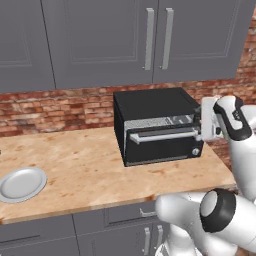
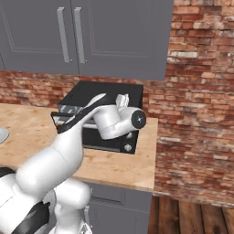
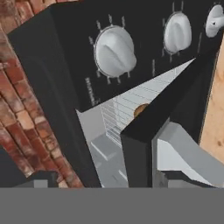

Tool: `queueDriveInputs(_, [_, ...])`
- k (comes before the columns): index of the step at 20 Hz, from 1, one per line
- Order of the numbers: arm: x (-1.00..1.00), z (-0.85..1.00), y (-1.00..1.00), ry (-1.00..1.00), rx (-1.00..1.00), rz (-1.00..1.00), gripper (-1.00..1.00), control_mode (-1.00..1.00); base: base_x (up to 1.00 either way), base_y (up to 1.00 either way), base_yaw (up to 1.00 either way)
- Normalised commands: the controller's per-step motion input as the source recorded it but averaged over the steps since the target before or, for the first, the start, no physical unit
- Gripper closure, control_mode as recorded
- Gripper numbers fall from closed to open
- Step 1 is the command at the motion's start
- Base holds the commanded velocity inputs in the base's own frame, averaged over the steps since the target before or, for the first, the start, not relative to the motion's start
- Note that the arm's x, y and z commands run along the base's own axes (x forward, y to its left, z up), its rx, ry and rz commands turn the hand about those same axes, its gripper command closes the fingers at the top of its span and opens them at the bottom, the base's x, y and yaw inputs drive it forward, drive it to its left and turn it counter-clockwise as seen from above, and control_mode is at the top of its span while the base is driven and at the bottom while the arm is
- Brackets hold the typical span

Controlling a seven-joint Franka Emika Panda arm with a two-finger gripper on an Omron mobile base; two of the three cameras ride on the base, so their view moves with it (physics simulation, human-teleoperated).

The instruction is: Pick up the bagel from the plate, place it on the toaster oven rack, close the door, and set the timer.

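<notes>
The gripper (image 3: 103, 178) hangs at the right end of the toaster oven (image 1: 150, 102), its fingertips spread wide and pinching nothing. The right-hand edge of the door (image 1: 162, 147) stands up between them. The hand looks in through the gap behind that edge.

The door is ajar, leaning out from its lower hinge with a wedge of cavity showing above it. Its silver handle (image 1: 160, 135) runs along the front of the oven, parallel to the counter's back edge, and its right end bracket sits just beside the gripper.

Through the gap, the toaster oven rack (image 3: 127, 107) shows as pale bars, and the bagel (image 3: 140, 109) lies on it as a small brown patch, deep inside and away from the hand. The plate (image 1: 22, 183) sits bare near the front left of the counter (image 1: 90, 170), well apart.

By this reckoning the placing is done and the door needs shutting, so the push should go toward the brick wall, square to the handle's length. The knobs (image 3: 114, 51) lie just past the door edge; which one is the timer cannot be told.
</notes>
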Motion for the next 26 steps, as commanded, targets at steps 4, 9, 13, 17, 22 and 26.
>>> queueDriveInputs(4, [0.89, 0.00, 0.25, -0.01, 0.00, -0.05, -1.00, -1.00, 0.00, 0.00, 0.00])
queueDriveInputs(9, [0.89, -0.24, 0.29, -0.17, 0.00, -0.06, -1.00, -1.00, 0.00, 0.00, 0.00])
queueDriveInputs(13, [0.77, -0.28, 0.26, -0.24, 0.00, -0.07, -1.00, -1.00, 0.00, 0.00, 0.00])
queueDriveInputs(17, [0.14, -0.04, 0.03, -0.14, 0.00, -0.06, -1.00, -1.00, 0.00, 0.00, 0.00])
queueDriveInputs(22, [-0.69, 0.00, -0.15, -0.18, 0.00, -0.07, -1.00, -1.00, 0.00, 0.00, 0.00])
queueDriveInputs(26, [-0.83, -0.04, -0.07, -0.27, -0.01, -0.15, -1.00, -1.00, 0.00, 0.00, 0.00])
